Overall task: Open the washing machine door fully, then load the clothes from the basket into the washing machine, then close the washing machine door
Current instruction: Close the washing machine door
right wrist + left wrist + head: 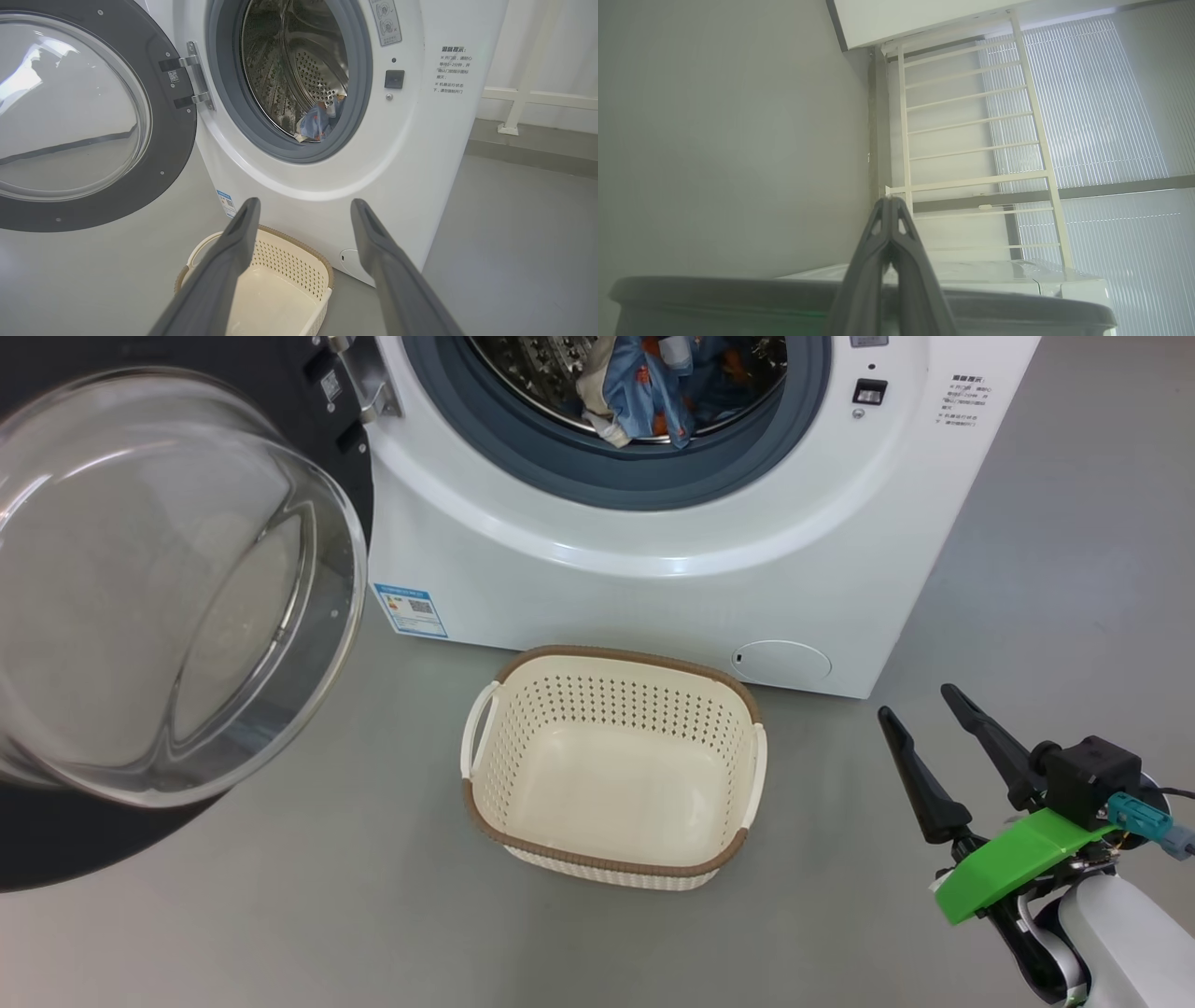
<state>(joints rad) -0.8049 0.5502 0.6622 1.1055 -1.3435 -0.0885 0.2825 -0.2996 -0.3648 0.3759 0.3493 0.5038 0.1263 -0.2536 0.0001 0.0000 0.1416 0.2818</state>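
Clothes lie inside the washing machine at upper centre and the basket below stands empty, so we hold our right fingers released at lower right, our left fingers clenched on nothing; we judge only the open washing machine door at left needs closing

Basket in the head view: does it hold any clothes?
No, the basket is bare inside; the clothes lie in the drum.

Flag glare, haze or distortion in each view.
Head view: sharp, evenly lit; faint reflections on the black-rimmed round door's bulging clear glass window. Left wrist view: hazy, washed out by the backlit white blinds; shut dark-fingered left gripper dim. Right wrist view: wide-angle slant on the big white washing machine; open right gripper soft.
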